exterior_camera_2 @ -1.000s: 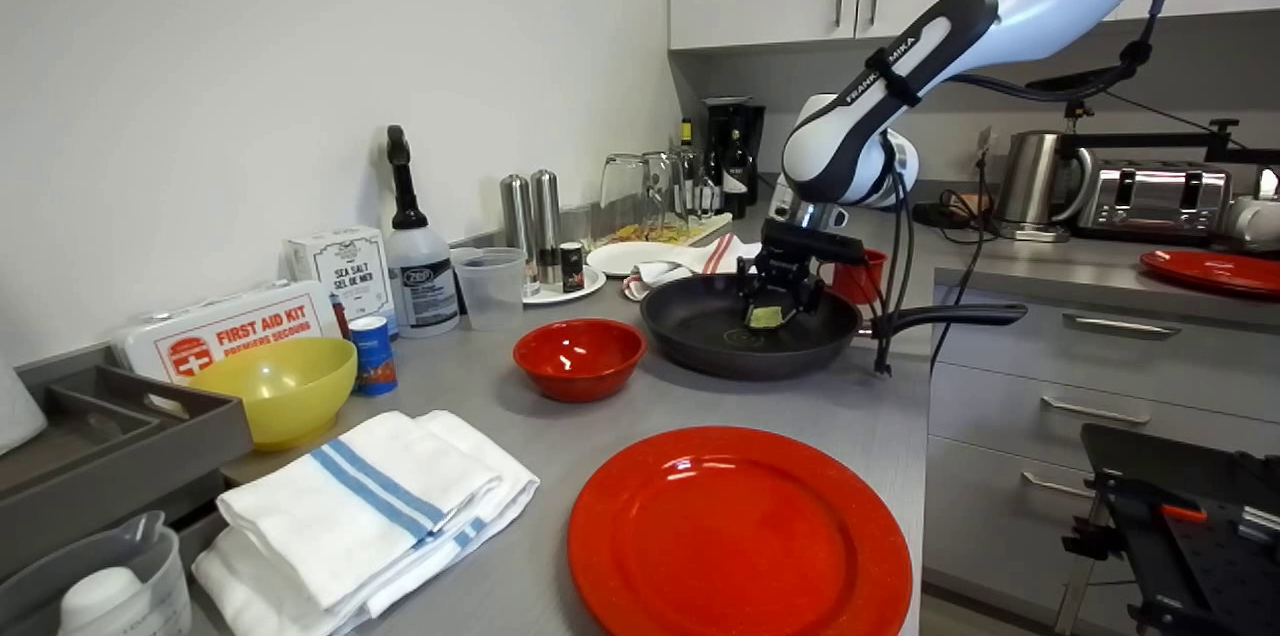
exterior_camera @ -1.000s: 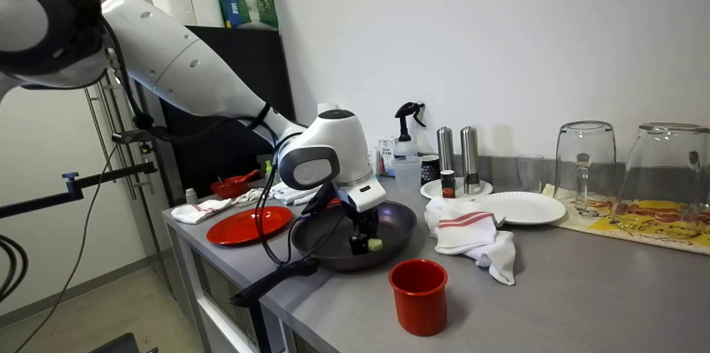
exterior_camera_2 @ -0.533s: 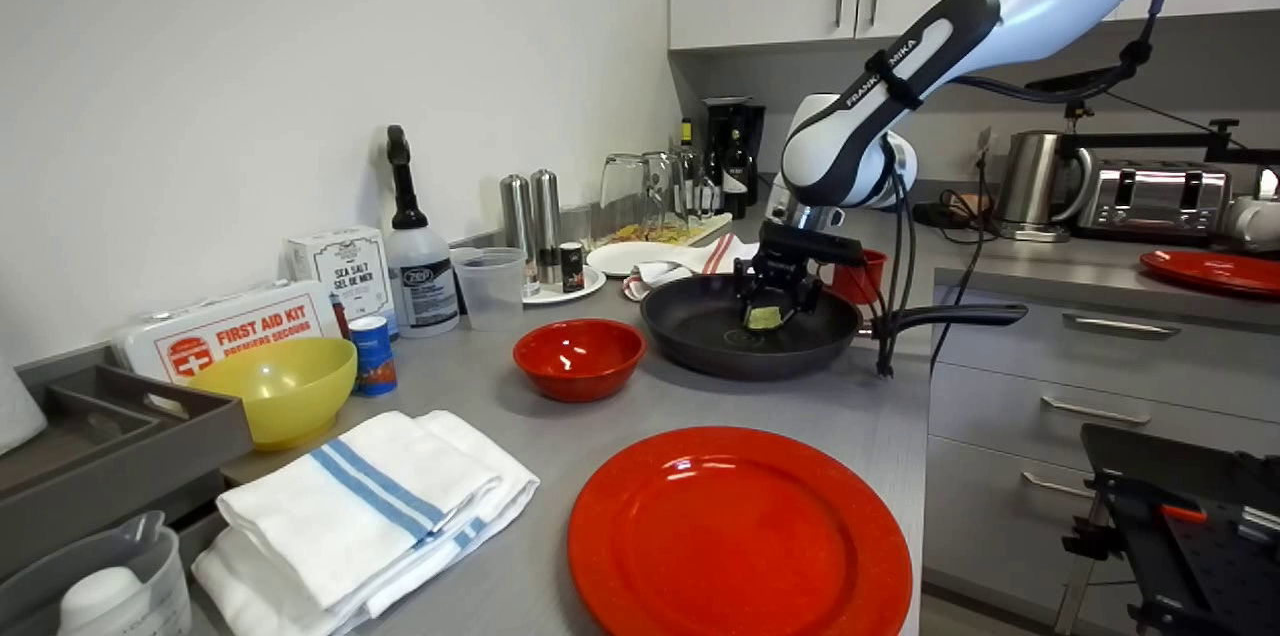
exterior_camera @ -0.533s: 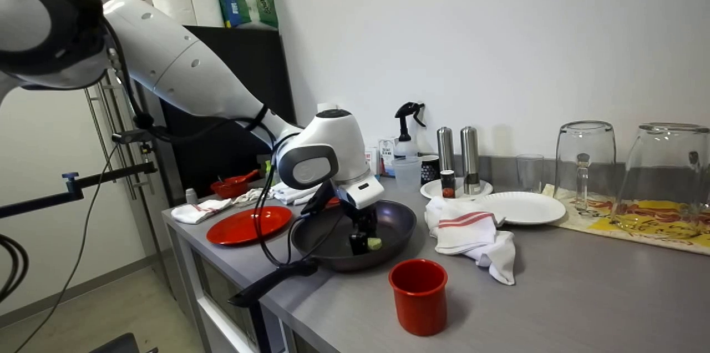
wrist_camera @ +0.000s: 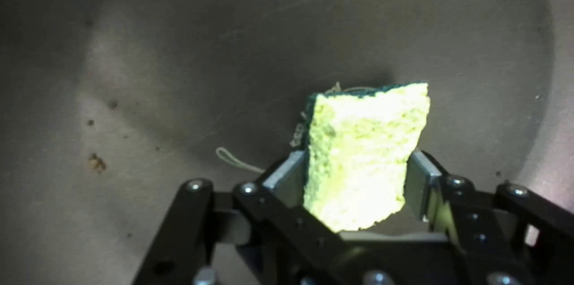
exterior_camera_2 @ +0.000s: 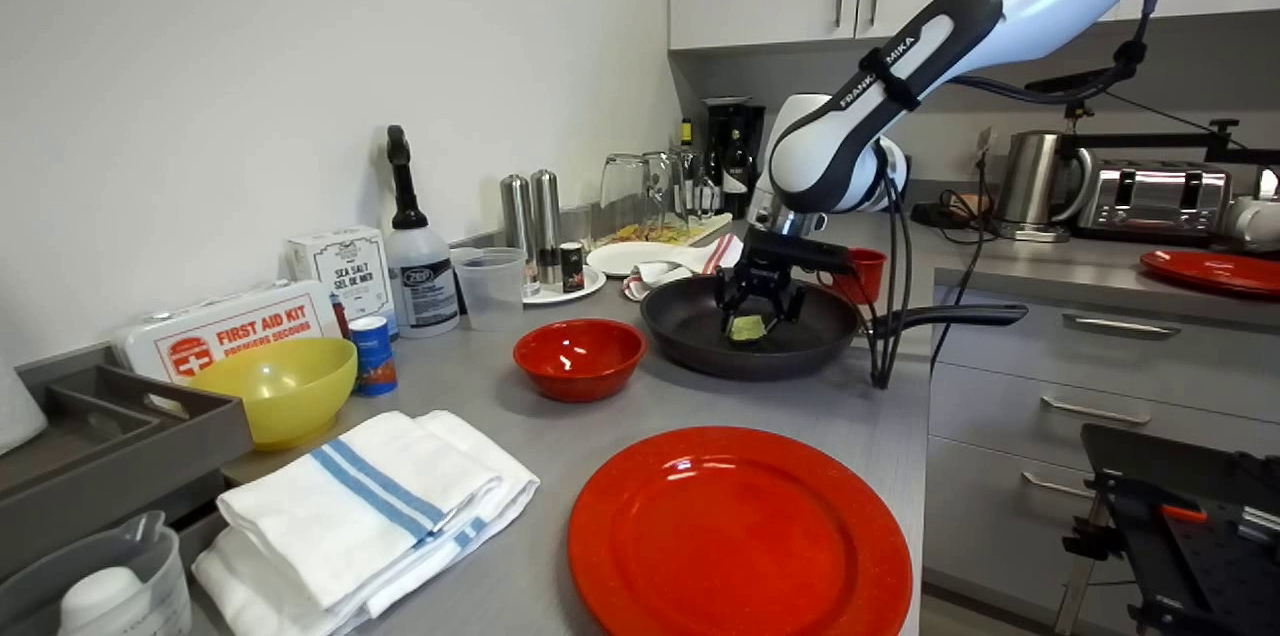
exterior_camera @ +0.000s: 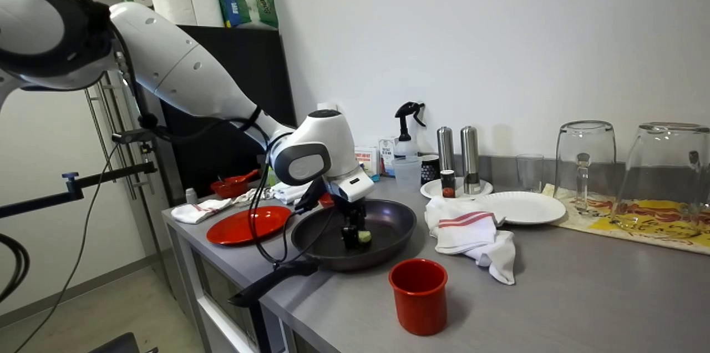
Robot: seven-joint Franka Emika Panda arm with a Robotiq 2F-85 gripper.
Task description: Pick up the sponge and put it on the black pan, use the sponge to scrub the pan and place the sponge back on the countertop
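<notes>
My gripper is shut on a yellow sponge with a dark green scouring side. The sponge shows between the fingers in both exterior views. The gripper points down inside the black pan, which also shows in an exterior view. The sponge is at the pan's bottom, near its middle; I cannot tell how firmly it touches. In the wrist view the pan surface has small specks and a thin loop of thread beside the left finger.
The pan's black handle reaches over the counter edge, with robot cables hanging near it. A red cup, a white towel, a red bowl and a red plate stand around the pan on the grey countertop.
My gripper, holding the sponge, has moved a little to the left in both exterior views, across the pan's bottom. The pan stays where it was.
</notes>
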